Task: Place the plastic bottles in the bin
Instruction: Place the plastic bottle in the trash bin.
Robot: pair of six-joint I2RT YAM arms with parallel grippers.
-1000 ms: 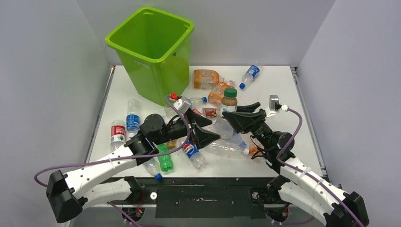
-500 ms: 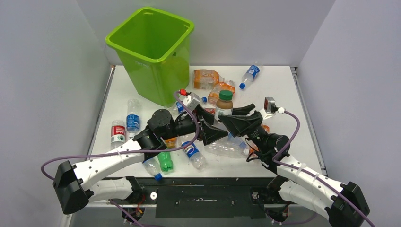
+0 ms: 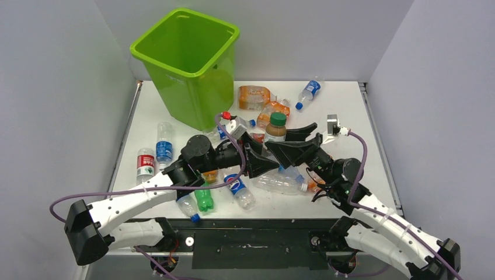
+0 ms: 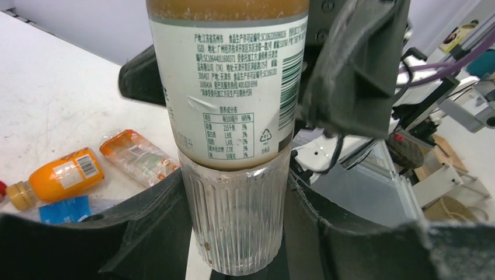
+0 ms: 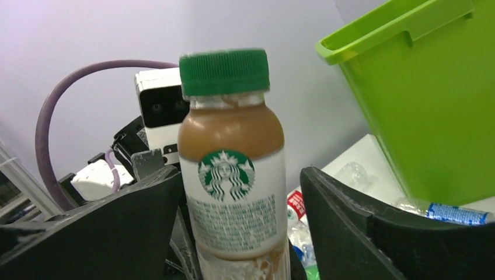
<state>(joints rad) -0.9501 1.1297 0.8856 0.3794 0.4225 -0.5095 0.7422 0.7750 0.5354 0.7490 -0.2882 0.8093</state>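
Observation:
A brown drink bottle (image 3: 276, 129) with a green cap and a white label stands upright above the middle of the table. My left gripper (image 3: 265, 153) is shut on its clear ribbed base (image 4: 236, 221), both fingers pressed against it. From the right, my right gripper (image 3: 279, 139) straddles the label, open, with a gap on each side of the bottle (image 5: 230, 175). The lime-green bin (image 3: 187, 93) stands at the back left, its wall also in the right wrist view (image 5: 432, 105). Several other plastic bottles lie flat around the arms.
A Pepsi bottle (image 3: 238, 189) and a green bottle (image 3: 204, 199) lie near the front edge. Red-label (image 3: 145, 165) and blue-label (image 3: 164, 146) bottles lie at the left. Orange bottles (image 3: 254, 96) and a blue-label bottle (image 3: 308, 92) lie at the back.
My left gripper moved in under the upright bottle and closed on its base. The right gripper, which was holding the bottle, has opened around it.

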